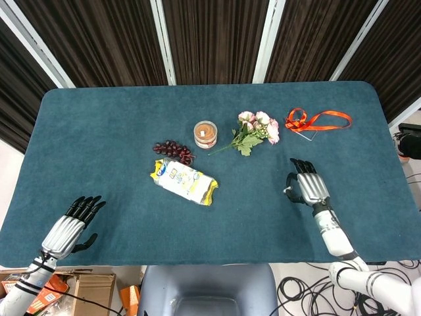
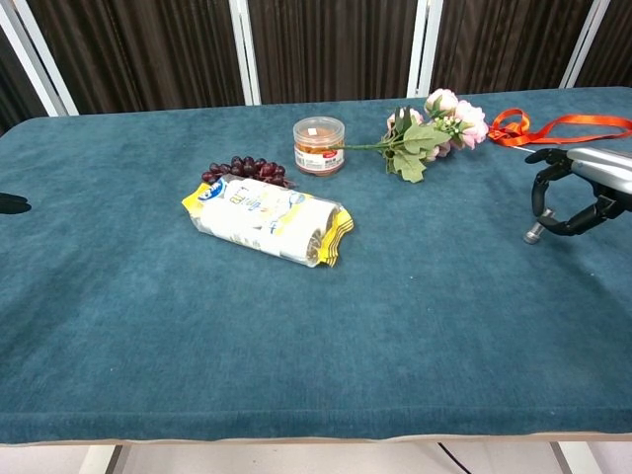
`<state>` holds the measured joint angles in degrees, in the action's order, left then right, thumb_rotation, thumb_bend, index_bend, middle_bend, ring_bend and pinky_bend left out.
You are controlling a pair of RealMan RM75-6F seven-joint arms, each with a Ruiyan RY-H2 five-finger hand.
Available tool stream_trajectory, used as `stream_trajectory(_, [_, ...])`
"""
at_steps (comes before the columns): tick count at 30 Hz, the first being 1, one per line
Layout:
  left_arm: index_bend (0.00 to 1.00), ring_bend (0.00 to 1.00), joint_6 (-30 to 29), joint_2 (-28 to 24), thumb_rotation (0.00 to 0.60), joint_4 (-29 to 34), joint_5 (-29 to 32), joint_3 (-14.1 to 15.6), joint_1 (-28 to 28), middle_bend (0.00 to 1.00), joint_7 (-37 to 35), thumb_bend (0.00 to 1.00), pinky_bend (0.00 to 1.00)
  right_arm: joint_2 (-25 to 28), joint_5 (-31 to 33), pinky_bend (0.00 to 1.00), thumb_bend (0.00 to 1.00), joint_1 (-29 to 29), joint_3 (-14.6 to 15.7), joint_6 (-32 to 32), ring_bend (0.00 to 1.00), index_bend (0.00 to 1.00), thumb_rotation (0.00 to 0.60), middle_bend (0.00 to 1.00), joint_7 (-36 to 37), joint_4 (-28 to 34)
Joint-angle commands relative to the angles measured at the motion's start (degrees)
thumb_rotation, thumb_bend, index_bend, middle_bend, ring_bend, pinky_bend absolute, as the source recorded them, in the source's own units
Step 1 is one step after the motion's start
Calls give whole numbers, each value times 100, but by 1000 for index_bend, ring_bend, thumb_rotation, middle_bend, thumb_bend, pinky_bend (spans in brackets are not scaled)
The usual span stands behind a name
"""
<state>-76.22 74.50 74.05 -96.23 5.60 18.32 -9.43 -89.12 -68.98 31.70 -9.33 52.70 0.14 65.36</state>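
Head cam sits high, looking almost straight down at the whole teal tabletop (image 1: 99,131), curtains at 12 o'clock. Chest cam is low and nearer, facing 12 across it. Both share the middle: snack bag (image 1: 185,181), jar (image 1: 205,133), flowers (image 1: 255,130)

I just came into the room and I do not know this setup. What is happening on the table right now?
A small silver cylinder is being held in the right hand at this moment. The right robot hand hovers partly closed above the blue table, nearest to the pink flowers and the orange ribbon. The left robot hand is open near the front left edge. In the middle lie a yellow snack packet, dark grapes and a small jar, all untouched.
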Motion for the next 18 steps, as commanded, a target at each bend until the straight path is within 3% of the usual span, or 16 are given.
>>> stream_trajectory(1, [0,0,3,3,600,-5,2,1,-2,0,-7,391,0,-9,-19,0,354,12,-3,14,0,542,600,40,-32,30])
stream_trajectory(7, [0,0,-14,6,600,-38,-5,7,-15,0,-61,390,0,-2,-15,0,353,9,-8,84,0,519,600,39,-199,129])
stream_trajectory(13, [0,0,-50,-11,600,-42,-19,5,-25,0,-86,391,0,46,4,0,354,-18,-6,126,0,399,600,39,-279,217])
stream_trajectory(15, [0,0,-68,-18,600,-36,-29,7,-31,0,-88,391,0,83,-9,0,354,-31,9,134,0,301,600,36,-293,256])
stream_trajectory(18, [0,0,-361,-48,600,16,-1,-13,-199,0,-101,391,0,545,-334,0,353,-324,223,630,0,120,600,10,-450,947])
